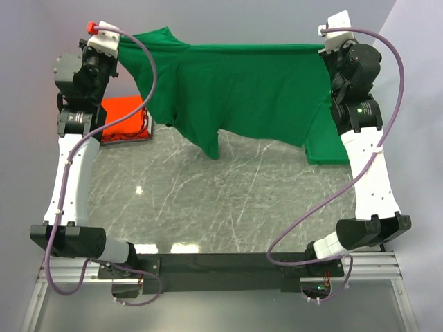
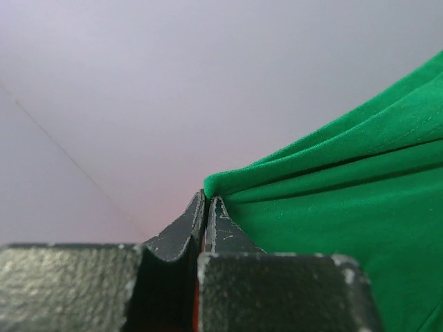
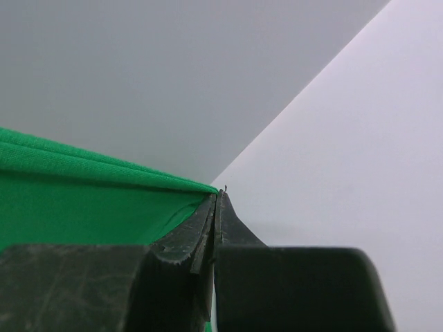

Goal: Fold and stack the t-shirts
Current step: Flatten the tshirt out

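Aloft, t-shirt [image 1: 242, 90] between both tools [image 2: 208, 202] [image 3: 217, 198]

The top view looks down from the near side; wrist views sit close behind the left claw [image 2: 209, 204] and right claw [image 3: 217, 202], sharing the green t-shirt [image 1: 242, 90].

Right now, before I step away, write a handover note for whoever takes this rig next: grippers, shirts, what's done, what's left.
Left gripper: shut on the green t-shirt, at the left end of its upper edge.
Right gripper: shut on the right end.
The shirt hangs spread between them over the far side of the table, unfolded.
Orange-red cloth lies folded at the far left, beside the left arm; how many shirts cannot be told.
Done: orange-red folded, apparently. Left: lay the green one flat, fold it, stack it.
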Robot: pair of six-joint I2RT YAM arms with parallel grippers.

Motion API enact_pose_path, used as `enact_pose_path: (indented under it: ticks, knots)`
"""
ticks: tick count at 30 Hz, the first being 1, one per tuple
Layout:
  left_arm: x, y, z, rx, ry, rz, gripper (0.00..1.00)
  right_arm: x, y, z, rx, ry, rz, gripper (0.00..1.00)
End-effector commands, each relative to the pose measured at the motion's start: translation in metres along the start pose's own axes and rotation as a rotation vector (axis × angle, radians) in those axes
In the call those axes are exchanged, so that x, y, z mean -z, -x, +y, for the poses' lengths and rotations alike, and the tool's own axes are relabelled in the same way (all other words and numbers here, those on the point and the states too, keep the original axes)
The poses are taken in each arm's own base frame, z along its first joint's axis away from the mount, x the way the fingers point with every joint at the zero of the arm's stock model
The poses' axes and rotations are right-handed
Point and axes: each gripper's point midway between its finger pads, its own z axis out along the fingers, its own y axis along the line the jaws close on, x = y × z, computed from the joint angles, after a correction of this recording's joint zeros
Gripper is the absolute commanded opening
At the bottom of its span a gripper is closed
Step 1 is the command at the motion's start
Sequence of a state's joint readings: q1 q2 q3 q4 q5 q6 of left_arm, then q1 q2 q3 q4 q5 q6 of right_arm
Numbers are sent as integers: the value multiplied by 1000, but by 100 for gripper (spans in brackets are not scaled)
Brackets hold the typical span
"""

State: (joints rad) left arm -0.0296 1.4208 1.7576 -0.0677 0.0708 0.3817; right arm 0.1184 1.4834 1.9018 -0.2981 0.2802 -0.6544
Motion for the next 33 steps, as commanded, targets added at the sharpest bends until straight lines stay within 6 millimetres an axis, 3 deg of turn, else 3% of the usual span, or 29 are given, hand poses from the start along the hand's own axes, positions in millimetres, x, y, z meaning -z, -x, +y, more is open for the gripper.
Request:
enact_pose_path:
  ticks: [1,5,6,8,9,10,11,12,13,14,15,16,17,18,19,21,22,23,24,26,29,30,32,33]
  knots:
    - [20,13,31,-53,119,-14,1,21,11,-50,12,-156,4,0]
    - [6,-20,14,-20,64,56,1,-2,-15,-12,22,-70,40,0]
    - [-6,-39,5,-1,42,93,1,-15,-24,-1,37,-53,57,0]
    - [-20,-45,-1,29,12,108,1,-32,-33,13,41,-37,68,0]
    - [-38,-70,-12,63,-17,153,1,-51,-42,27,46,-21,87,0]
    - [-48,-59,-10,79,-19,127,1,-60,-44,32,42,-21,89,0]
    - [-57,-63,-16,98,-43,125,1,-70,-45,35,31,-26,85,0]
    - [-74,-84,-26,129,-60,145,1,-88,-44,42,20,-36,78,0]
    - [-83,-70,-21,139,-52,98,1,-97,-40,40,-2,-61,63,0]
    - [-91,-68,-22,152,-54,73,1,-102,-18,25,-36,-108,9,0]
    - [-106,-68,-25,181,-51,29,1,-119,-23,31,-51,-129,12,0]
    - [-112,-54,-3,185,-7,-34,1,-124,-16,27,-81,-156,-9,0]
    - [-116,-46,5,196,13,-74,1,-121,13,5,-121,-211,-81,0]
    - [-126,-41,10,226,30,-129,1,-132,13,9,-136,-229,-92,0]
    - [-127,-15,24,224,58,-203,1,-131,22,-3,-157,-266,-126,0]
    - [-132,-1,38,221,102,-274,1,-119,54,-29,-213,-346,-246,0]
    - [-125,32,52,202,136,-381,1,-113,66,-35,-229,-348,-296,0]
    - [-122,42,62,189,157,-422,1,-115,62,-31,-227,-348,-306,0]
    - [-119,51,68,186,169,-463,1,-93,89,-56,-263,-404,-414,0]
    - [-108,73,82,154,195,-558,1,-86,101,-60,-257,-401,-475,0]
    - [-106,73,88,99,200,-582,1,-91,104,-58,-238,-404,-501,0]
    - [-106,69,89,94,201,-575,1,-102,94,-47,-221,-386,-479,0]
    - [-114,39,85,103,174,-515,1,-118,74,-24,-194,-334,-435,0]
    - [-117,15,76,102,149,-454,1,-123,65,-14,-183,-306,-408,0]
